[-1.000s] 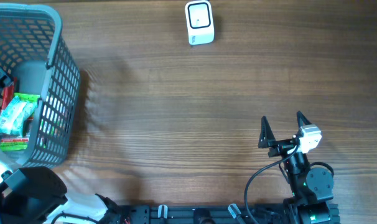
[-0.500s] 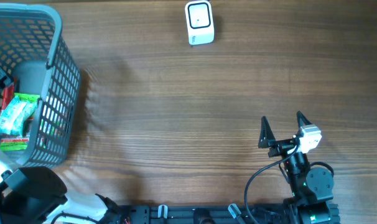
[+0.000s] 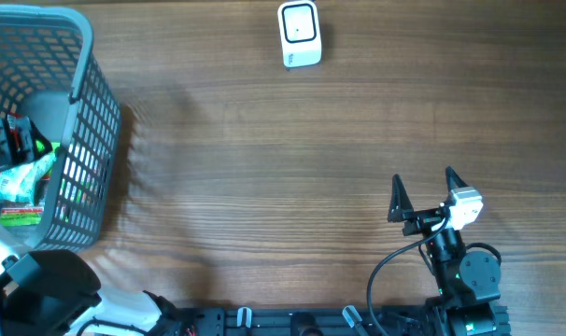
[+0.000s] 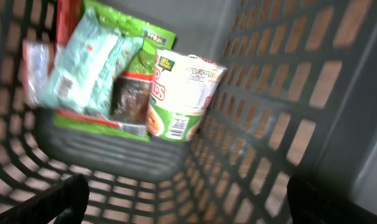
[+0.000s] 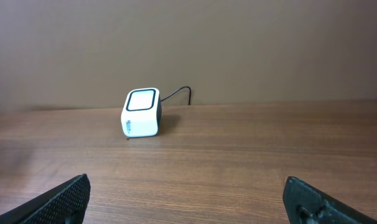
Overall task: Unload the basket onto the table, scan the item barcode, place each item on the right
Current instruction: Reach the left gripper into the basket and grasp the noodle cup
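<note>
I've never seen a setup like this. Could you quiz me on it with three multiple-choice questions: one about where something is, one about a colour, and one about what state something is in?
1. Where is the noodle cup? A in a cardboard box; B in the grey basket; C on a plate.
2. What colour is the scanner casing? A red; B blue; C white.
3. How is the right tool? A open and empty; B shut on a bottle; C shut on a cable.
Answers: 1 B, the left wrist view shows it lying beside packets inside the mesh walls. 2 C, the casing looks white from above and from the right wrist. 3 A, its jaws stand wide apart with nothing between them.
</note>
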Available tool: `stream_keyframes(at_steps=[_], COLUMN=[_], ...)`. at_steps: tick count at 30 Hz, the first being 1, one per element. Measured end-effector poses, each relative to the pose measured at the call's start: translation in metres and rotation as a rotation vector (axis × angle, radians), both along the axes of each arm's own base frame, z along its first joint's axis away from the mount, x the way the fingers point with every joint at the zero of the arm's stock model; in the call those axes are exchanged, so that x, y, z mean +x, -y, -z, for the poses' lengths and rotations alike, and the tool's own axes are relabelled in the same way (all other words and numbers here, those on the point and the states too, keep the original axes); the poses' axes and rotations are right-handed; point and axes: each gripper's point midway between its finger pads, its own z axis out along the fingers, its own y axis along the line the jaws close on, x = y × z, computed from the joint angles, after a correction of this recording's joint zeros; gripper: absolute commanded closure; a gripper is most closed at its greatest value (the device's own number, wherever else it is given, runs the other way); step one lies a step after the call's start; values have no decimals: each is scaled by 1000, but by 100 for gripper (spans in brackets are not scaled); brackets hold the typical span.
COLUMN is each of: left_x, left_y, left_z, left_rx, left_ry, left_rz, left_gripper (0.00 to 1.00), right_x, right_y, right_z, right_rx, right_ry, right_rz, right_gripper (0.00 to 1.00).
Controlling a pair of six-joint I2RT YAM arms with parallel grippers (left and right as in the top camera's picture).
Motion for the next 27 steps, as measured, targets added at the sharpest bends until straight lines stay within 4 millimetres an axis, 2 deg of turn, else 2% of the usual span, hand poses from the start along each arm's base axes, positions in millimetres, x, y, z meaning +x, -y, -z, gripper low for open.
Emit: stream_keyframes(at_steps=[5, 8, 17, 27], left_x=[-6, -2, 13, 40], left_y=[-15, -23, -27, 6], left_z=[9, 20, 84, 120], left_rx=[41, 61, 38, 25], left_ry=[5, 16, 39, 50], left_rz=[108, 149, 194, 294], left_gripper=[0, 0, 0, 0], right_x=[0, 0, 0, 0], right_y=[0, 0, 0, 0], right_z=[0, 0, 0, 0], right_rx=[0, 0, 0, 0], right_ry=[0, 0, 0, 0], right_rz=[0, 0, 0, 0], right_gripper=[0, 0, 0, 0])
